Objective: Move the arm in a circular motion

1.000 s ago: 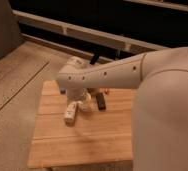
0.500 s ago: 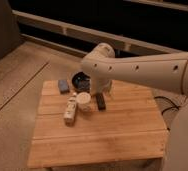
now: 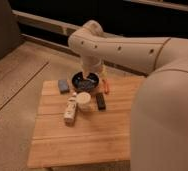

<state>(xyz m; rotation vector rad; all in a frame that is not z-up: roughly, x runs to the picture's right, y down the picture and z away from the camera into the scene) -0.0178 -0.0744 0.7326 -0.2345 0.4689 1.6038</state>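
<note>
We find the end effector [image 3: 89, 76] at the lower tip of the arm [image 3: 117, 50], hanging over the far edge of the tabletop [image 3: 82, 137]. It is pale against what lies beneath, and we cannot tell whether it is wide, narrow or holding anything.

Directly under the end effector sits a dark round bowl [image 3: 85, 81]; we cannot say whether the two touch. Just beside the end effector, on its picture-right side, lies a small orange object [image 3: 105, 86]. On its picture-left side, past the bowl, rests a blue-grey block [image 3: 63, 86].

Nearer to us than the end effector stands a cream-coloured cup [image 3: 85, 102], with a dark rectangular object [image 3: 101, 101] just to the cup's right. A white bottle [image 3: 70, 109] lies on its side just to the cup's left.

From the end effector the arm rises upright to a rounded joint. It then runs as a thick cream-white tube to the picture-right, and its bulk fills the right side of our view.

Beyond the end effector, off the tabletop, we see a speckled floor [image 3: 17, 75].
</note>
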